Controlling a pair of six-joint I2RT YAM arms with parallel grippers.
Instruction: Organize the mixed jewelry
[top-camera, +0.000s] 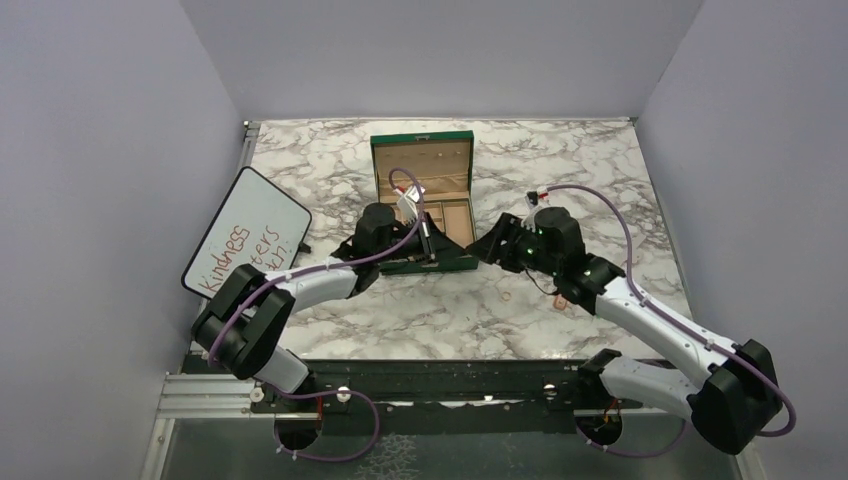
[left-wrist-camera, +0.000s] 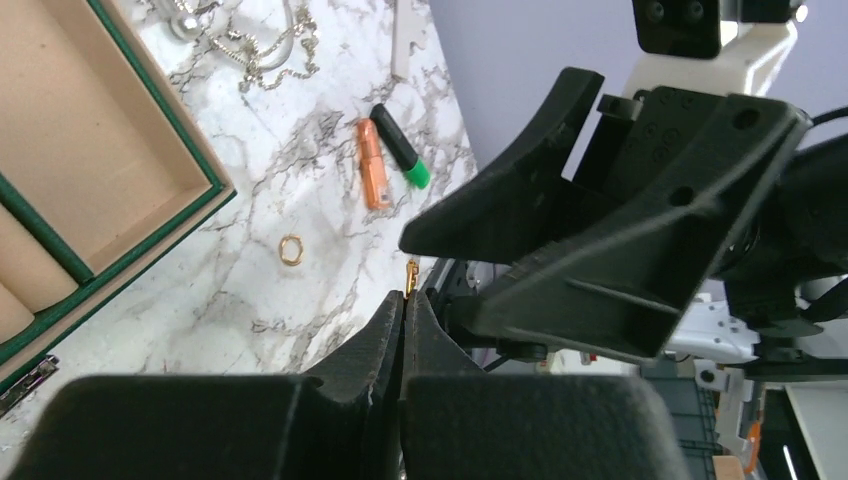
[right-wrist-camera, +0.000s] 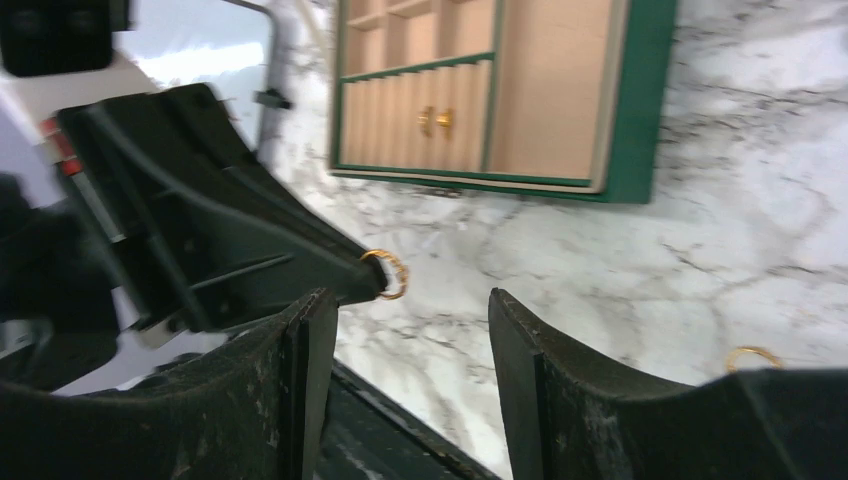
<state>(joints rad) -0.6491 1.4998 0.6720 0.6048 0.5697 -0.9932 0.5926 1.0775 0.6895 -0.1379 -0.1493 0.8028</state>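
Note:
My left gripper (left-wrist-camera: 404, 300) is shut on a tiny gold ring (left-wrist-camera: 411, 275) that sticks out at its fingertips. In the right wrist view the same ring (right-wrist-camera: 387, 273) shows at the left gripper's tip, just ahead of my right gripper (right-wrist-camera: 405, 310), which is open and empty. The two grippers meet tip to tip in front of the open green box (top-camera: 422, 200). Two gold rings (right-wrist-camera: 435, 120) sit in the box's ring rolls. Another gold ring (left-wrist-camera: 291, 249) lies loose on the marble. Thin necklace chains (left-wrist-camera: 260, 45) lie tangled further off.
An orange marker (left-wrist-camera: 372, 178) and a black-and-green highlighter (left-wrist-camera: 400, 147) lie side by side on the marble near the right arm. A whiteboard (top-camera: 245, 243) with red writing leans at the table's left edge. Grey walls close in three sides.

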